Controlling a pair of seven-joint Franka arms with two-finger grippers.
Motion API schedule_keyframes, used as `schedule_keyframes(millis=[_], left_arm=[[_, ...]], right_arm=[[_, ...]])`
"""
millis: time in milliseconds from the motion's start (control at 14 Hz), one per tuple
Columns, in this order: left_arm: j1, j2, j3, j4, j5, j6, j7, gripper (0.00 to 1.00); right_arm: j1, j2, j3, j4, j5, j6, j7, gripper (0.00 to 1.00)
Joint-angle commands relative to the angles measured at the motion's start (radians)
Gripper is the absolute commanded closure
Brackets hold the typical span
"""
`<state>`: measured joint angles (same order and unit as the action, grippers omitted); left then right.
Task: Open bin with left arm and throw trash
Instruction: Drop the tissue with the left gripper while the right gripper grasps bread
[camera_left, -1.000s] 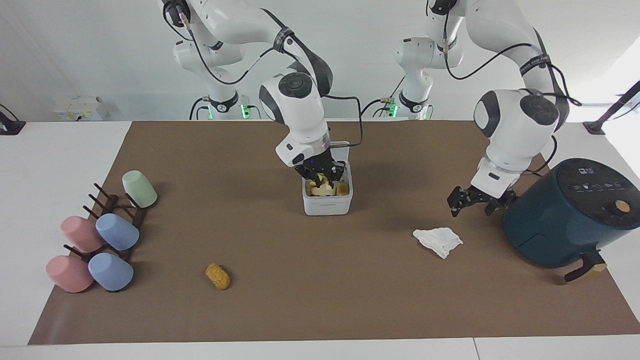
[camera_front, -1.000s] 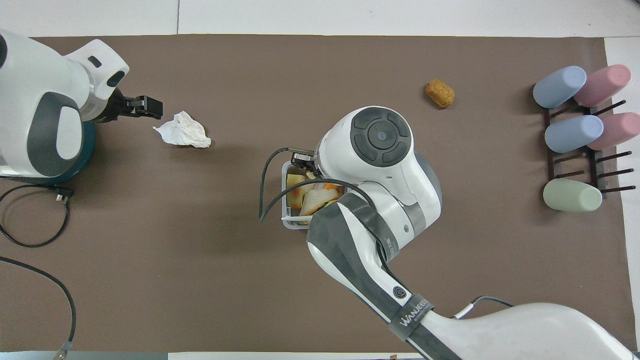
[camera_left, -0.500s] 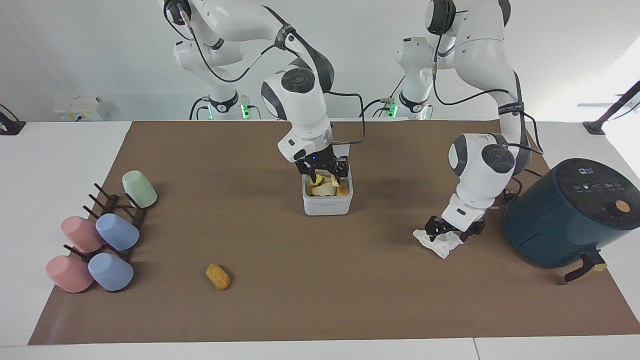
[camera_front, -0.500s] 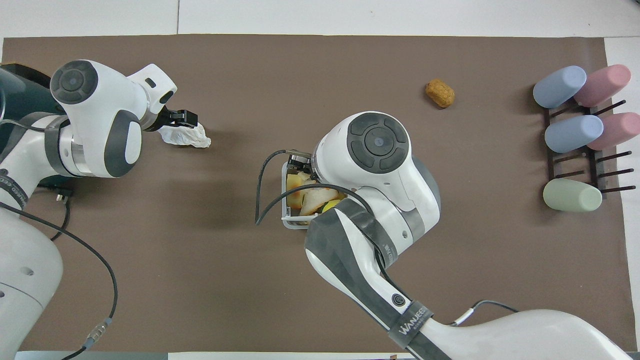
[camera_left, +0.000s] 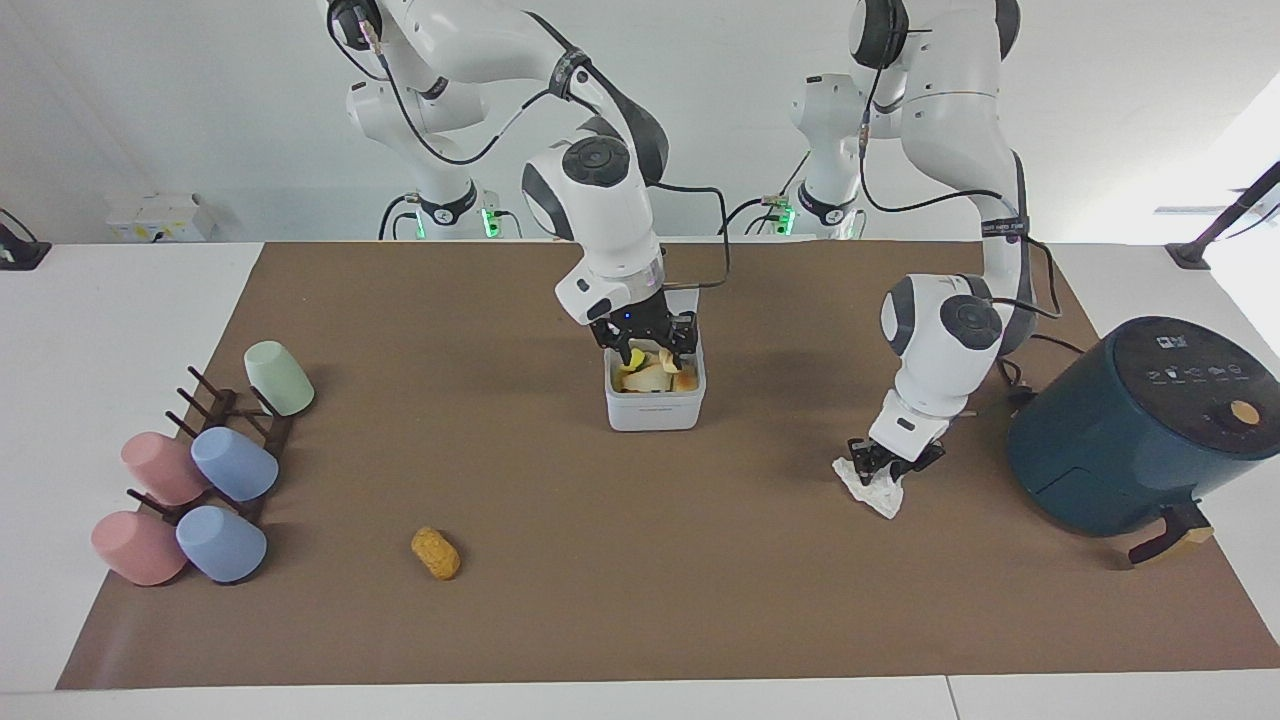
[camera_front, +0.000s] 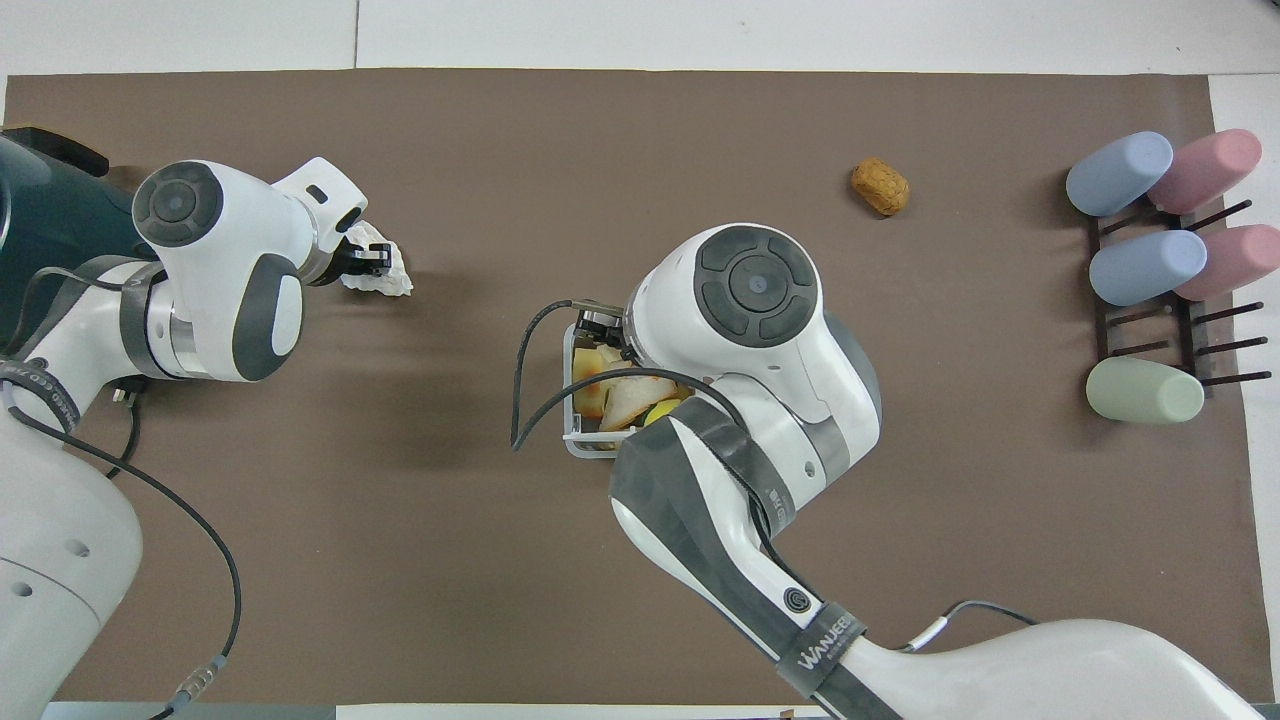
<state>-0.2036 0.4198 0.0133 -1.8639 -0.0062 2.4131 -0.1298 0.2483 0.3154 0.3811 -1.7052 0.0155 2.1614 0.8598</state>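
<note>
**Desk:** White paper, is that what the left pincer (camera_left: 890, 468) is gripping?

**Photographer:** Yes. Its fingers are pinching narrow on the crumpled tissue (camera_left: 878, 492), which is lying on the brown worktop (camera_left: 700, 600) just beside the dark-teal air fryer (camera_left: 1130, 430), at the left arm's end and farther from the robots than the bin (camera_left: 655, 412).

**Desk:** How is that scrap likely behaving in the grip?

**Photographer:** Probably weighing almost nothing, soft and collapsing under pressure. I'd judge a pinch on the bunched middle is holding best, since a loose corner is likely slipping or tearing.

**Desk:** And the bin?

**Photographer:** It is sitting mid-worktop with its top open and pale food scraps showing inside. The right pincer (camera_left: 645, 350) is hanging right over that opening with a yellow chunk (camera_left: 636, 357) at its tips, though I cannot tell whether it is holding it or has let go.

**Desk:** Anything else waiting?

**Photographer:** A breaded nugget (camera_left: 436, 553) is lying well apart, toward the right arm's end.
</note>
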Motion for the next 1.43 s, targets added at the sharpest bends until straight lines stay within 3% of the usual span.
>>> schedule_keyframes(millis=[0, 286, 500, 786, 1000, 1357], left_arm=[[-0.013, -0.064, 0.008, -0.044, 0.017, -0.008, -0.027, 1.0], [-0.017, -0.162, 0.004, -0.04, 0.017, -0.115, -0.031, 1.0], [-0.078, -0.242, 0.0, -0.029, 0.012, -0.199, -0.113, 1.0], [-0.212, -0.242, -0.007, 0.057, -0.042, -0.261, -0.368, 1.0], [-0.325, -0.251, -0.007, 0.048, -0.141, -0.259, -0.457, 1.0], [-0.454, -0.246, -0.015, 0.019, -0.192, -0.224, -0.536, 1.0]], right_arm=[[-0.006, -0.024, 0.002, -0.022, 0.004, -0.003, 0.019, 0.19], [-0.03, -0.016, -0.007, 0.01, -0.025, -0.038, -0.057, 0.19], [-0.191, -0.013, -0.01, 0.029, -0.031, -0.037, -0.441, 0.1], [-0.351, 0.025, -0.01, 0.001, -0.057, 0.124, -0.932, 0.02], [-0.424, 0.12, -0.007, 0.001, -0.13, 0.26, -1.183, 0.0], [-0.455, 0.243, -0.008, -0.005, -0.143, 0.483, -1.335, 0.0]])
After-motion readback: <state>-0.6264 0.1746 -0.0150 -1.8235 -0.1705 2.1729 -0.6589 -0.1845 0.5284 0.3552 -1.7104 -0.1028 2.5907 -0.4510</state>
